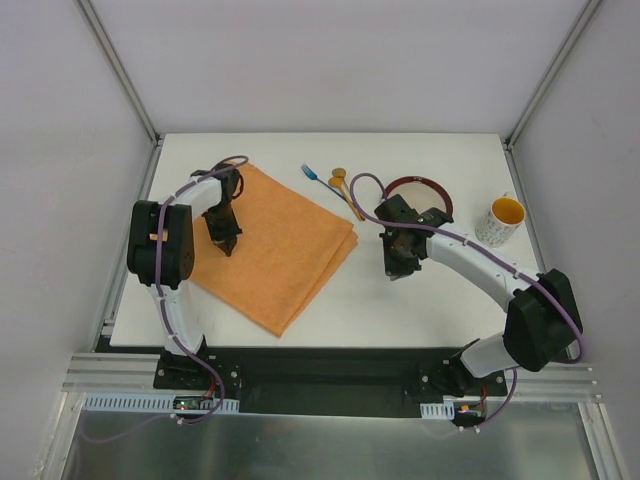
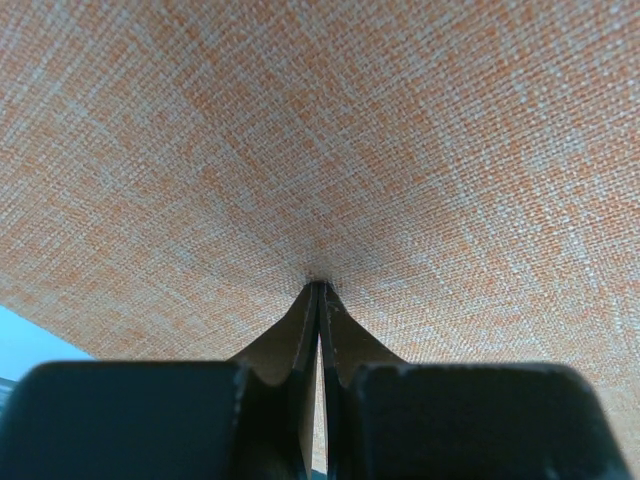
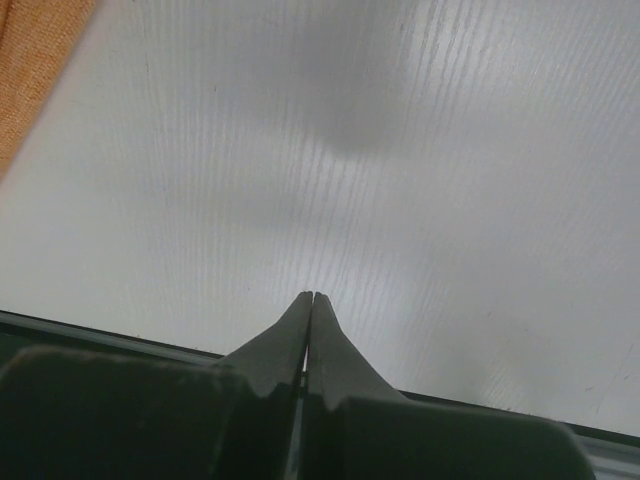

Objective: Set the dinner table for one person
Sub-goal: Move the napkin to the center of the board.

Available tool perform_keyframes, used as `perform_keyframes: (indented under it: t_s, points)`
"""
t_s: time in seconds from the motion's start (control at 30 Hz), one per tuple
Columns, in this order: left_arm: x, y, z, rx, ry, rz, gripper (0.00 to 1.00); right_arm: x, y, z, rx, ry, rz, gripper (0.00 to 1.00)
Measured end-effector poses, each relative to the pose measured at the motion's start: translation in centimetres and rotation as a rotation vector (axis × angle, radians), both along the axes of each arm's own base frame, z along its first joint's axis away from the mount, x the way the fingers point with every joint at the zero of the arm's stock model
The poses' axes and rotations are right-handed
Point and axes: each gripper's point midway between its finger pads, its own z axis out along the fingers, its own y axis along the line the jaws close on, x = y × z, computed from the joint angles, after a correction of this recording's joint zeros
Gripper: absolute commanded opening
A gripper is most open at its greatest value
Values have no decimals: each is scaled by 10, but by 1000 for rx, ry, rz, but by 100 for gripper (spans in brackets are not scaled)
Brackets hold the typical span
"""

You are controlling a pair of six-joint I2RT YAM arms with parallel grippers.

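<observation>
Nearest the left wrist lens sat our left gripper, its jaws pressed together with no gap and the tips down on the orange placemat. The weave seemed to pucker slightly at that spot, but we could not tell whether any cloth was caught between them. We judged the arm was there because the mat lay skewed like a diamond, with a doubled layer showing along its near right edge, so it wanted straightening before anything went on it. Our right gripper was likewise closed and empty, poised over bare white surface just right of the mat; whether it touched we could not say. The dinner table spread beneath everything, between the grey frame posts. Its wares sat gathered toward the far edge, apparently waiting their turn: a dark-rimmed plate behind the right arm, a mug further right, and a blue fork with yellowish utensils just beside it.
</observation>
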Motion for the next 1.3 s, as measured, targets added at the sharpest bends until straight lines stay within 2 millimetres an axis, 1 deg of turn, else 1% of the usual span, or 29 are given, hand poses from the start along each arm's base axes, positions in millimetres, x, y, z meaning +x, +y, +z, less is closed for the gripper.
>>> perform_keyframes:
  t_s: [0.13,0.23,0.3,0.47,0.63,0.77,0.97,1.3]
  points:
    - [-10,-7,0,-27,5,-9,0,1,-1,0,-6,-5,-8,1]
    - [-22,-20,1,-40,17,-46,0,1,-2,0,-9,-7,-10,1]
    - [-32,-33,0,-56,32,-83,0,1,-2,1,-10,-6,-11,1]
    - [-59,-77,1,-130,85,-171,0,4,0,4,-8,-10,-10,1]
    - [-80,-116,0,-172,128,-254,0,3,2,4,-8,-9,-4,1]
    - [-93,-138,1,-196,162,-288,0,3,2,4,-9,-7,-1,1]
    - [-101,-159,0,-211,192,-316,0,1,2,2,-12,-3,1,1]
    - [-104,-176,0,-209,233,-351,0,-2,0,-2,-17,12,4,1]
